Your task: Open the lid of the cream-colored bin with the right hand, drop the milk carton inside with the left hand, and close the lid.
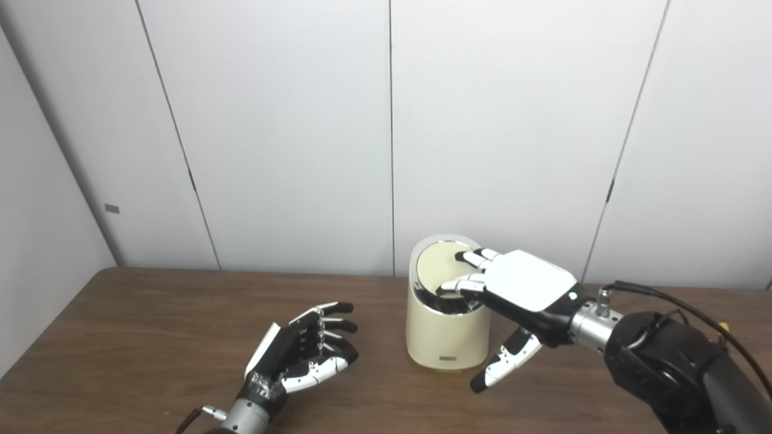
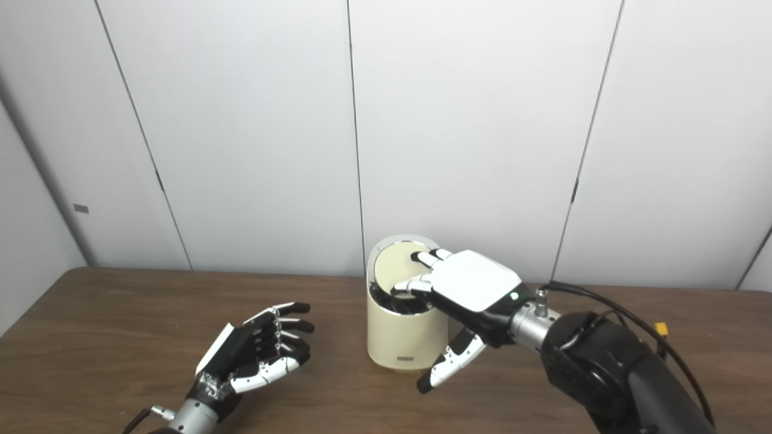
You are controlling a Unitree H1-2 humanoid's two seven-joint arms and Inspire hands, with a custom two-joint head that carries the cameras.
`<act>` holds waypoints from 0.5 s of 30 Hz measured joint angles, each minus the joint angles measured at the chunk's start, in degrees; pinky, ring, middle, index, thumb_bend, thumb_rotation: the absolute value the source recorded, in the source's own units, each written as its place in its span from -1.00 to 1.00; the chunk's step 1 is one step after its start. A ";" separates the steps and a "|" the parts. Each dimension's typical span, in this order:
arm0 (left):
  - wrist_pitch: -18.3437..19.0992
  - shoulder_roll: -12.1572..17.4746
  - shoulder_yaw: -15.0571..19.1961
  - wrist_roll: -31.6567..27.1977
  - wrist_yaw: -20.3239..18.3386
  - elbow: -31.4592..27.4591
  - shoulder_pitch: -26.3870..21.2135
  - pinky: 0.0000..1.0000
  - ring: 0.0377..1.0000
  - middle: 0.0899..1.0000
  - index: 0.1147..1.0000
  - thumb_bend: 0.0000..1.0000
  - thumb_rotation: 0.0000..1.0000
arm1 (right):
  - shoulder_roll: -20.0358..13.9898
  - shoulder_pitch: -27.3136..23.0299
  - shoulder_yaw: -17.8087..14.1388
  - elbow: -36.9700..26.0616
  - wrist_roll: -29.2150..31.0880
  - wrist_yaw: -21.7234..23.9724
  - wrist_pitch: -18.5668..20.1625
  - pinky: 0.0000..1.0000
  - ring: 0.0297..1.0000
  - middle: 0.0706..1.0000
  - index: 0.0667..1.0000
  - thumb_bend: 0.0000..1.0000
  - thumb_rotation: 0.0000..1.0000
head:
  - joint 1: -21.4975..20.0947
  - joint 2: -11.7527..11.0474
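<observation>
Pale grey wall panels [image 1: 289,132] with thin vertical seams stand behind your dark wood-grain surface [image 1: 151,325], which fills the lower part of both head views. On that surface, a little toward 3 o'clock from its middle, you have the cream-colored bin [image 1: 445,328]: an upright rounded cylinder with a small label plate low on its front. Its lid [image 1: 443,263] is tipped up and back toward 12 o'clock inside a shiny rim, its cream disc facing you, and a dark gap into the bin shows below the disc on the near side. Your right robot hand [image 1: 523,288] comes in from 4 o'clock, white back upward, and lies over the 3 o'clock edge of the bin's mouth. Its fingers [image 1: 467,285] are extended and loosely spread, reaching onto the lid and into the opening, while its thumb [image 1: 503,360] hangs down apart from them beside the bin wall at the bin's 4 o'clock; it grips nothing you can see. Your left robot hand [image 1: 304,351] sits well apart from the bin, at its 8 o'clock, just above the surface, palm turned toward the bin, fingers partly curled and separated, empty. You cannot see the milk carton in either view; whether it lies inside the bin cannot be told from these angles. A black cable [image 1: 681,307] loops over your right forearm.
</observation>
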 measured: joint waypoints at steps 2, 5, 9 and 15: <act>-0.01 0.01 0.00 -0.03 -0.06 0.00 0.00 -0.06 0.14 0.32 0.59 0.20 -0.67 | 0.04 0.87 -0.92 0.78 0.87 -2.69 -1.51 0.97 0.96 0.59 0.66 0.59 0.32 | -0.09 -0.09; -0.01 0.01 0.00 -0.17 -0.18 0.01 -0.03 -0.06 0.13 0.32 0.58 0.21 -0.67 | 0.04 1.74 -1.27 1.53 1.36 -4.60 -2.10 0.99 0.99 0.70 0.78 0.63 0.31 | -0.26 -0.26; -0.02 0.00 -0.01 -0.19 -0.22 0.01 -0.05 -0.07 0.13 0.32 0.58 0.20 -0.67 | 0.04 2.62 -1.60 1.52 1.75 -4.51 -1.37 1.00 1.00 0.90 0.96 0.69 0.10 | -0.35 -0.35; -0.10 0.02 -0.01 0.00 -0.10 0.01 -0.04 -0.06 0.13 0.33 0.58 0.22 -0.65 | 0.91 6.43 -4.72 1.72 3.48 -8.19 -1.04 0.88 1.00 0.92 0.99 0.73 -0.05 | -0.35 -0.26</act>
